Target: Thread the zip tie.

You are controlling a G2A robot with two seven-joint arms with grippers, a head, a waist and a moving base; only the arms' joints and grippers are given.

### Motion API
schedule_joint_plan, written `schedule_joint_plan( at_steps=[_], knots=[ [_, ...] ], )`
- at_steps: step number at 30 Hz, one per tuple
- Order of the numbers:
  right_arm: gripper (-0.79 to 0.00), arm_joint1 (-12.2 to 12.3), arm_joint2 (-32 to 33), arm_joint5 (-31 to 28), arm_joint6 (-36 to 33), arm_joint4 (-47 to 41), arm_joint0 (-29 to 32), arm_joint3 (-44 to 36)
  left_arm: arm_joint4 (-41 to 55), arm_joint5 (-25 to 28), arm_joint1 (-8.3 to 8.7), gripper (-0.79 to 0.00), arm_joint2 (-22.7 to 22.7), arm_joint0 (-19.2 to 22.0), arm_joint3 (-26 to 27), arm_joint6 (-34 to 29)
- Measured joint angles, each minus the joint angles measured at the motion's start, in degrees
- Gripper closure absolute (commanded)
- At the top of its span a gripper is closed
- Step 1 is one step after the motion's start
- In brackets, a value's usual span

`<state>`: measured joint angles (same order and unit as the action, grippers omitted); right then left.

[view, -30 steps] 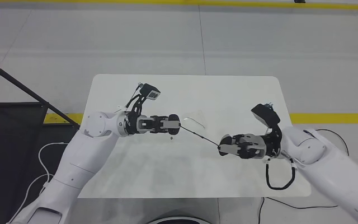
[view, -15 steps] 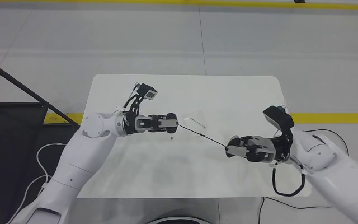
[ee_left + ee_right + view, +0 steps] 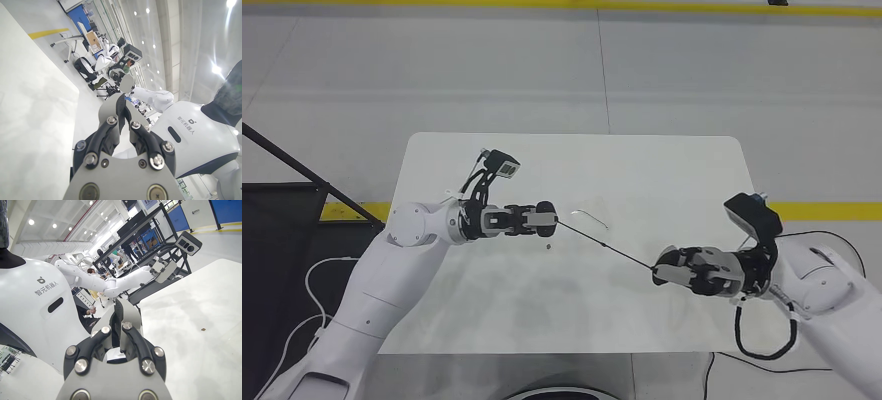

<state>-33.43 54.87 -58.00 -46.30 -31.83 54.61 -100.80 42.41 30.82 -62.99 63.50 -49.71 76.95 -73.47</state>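
Left gripper (image 3: 553, 221): fingers pressed together on one end of the zip tie (image 3: 604, 246). In your left wrist view the pads meet with no gap.

Right gripper (image 3: 658, 272): also closed, pinching the other end of the tie. Its wrist view shows the fingers shut flat against each other.

Change since the earlier frames: your right gripper has drawn back toward 4 o'clock, step by step, so a longer run of tie now spans the two grippers. Your left gripper has eased slightly toward 9 o'clock. The tie has stayed straight and taut throughout.

Position: the tie hangs above the table (image 3: 672, 165) as a thin black line, crossing the table's middle from 10 o'clock at the left gripper to 4 o'clock at the right one.

Also on the table: a small pale curled strip (image 3: 590, 213) lies just to the 12 o'clock side of the tie, apart from it. A tiny dark speck (image 3: 548, 246) sits at 6 o'clock from the left gripper.
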Motion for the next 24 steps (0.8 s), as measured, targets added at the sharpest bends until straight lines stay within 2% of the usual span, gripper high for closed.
schedule_joint_plan(
  at_steps=[5,6,7,8,14,20,22,24],
  knots=[
    [0.000,-0.2,0.2,0.0,0.0,0.6,0.5,0.5,0.1,0.0,0.08,0.000,-0.1,-0.1,0.2,0.0],
    [0.000,-0.2,0.0,0.0,0.0,1.0,0.4,1.1,0.0,-0.1,0.09,-0.062,-0.2,-0.1,0.3,-0.1],
    [0.000,-0.3,-0.2,0.0,0.0,1.4,0.2,1.7,0.0,-0.3,0.10,-0.665,-0.3,0.0,0.3,-0.3],
    [0.000,-0.4,-0.4,0.0,0.0,1.9,0.0,2.3,0.0,-0.5,0.10,-0.785,-0.4,0.0,0.3,-0.5],
    [0.000,-0.9,-2.2,0.0,0.0,4.5,-2.1,3.4,-2.5,0.9,0.11,-0.785,-0.5,0.4,-0.4,0.9],
    [0.000,-0.8,-2.1,0.4,-0.3,8.0,-4.3,4.6,-7.6,4.1,0.19,-0.785,1.0,-0.5,-0.9,6.7],
    [0.000,-0.8,-1.1,3.0,-0.3,10.1,-5.1,4.7,-10.4,4.6,0.34,-0.785,2.0,-1.3,-0.1,10.1],
    [0.000,-0.9,0.2,8.2,1.7,14.3,-5.6,3.2,-13.7,5.0,0.60,-0.785,3.5,-2.6,1.2,14.0]
  ],
)
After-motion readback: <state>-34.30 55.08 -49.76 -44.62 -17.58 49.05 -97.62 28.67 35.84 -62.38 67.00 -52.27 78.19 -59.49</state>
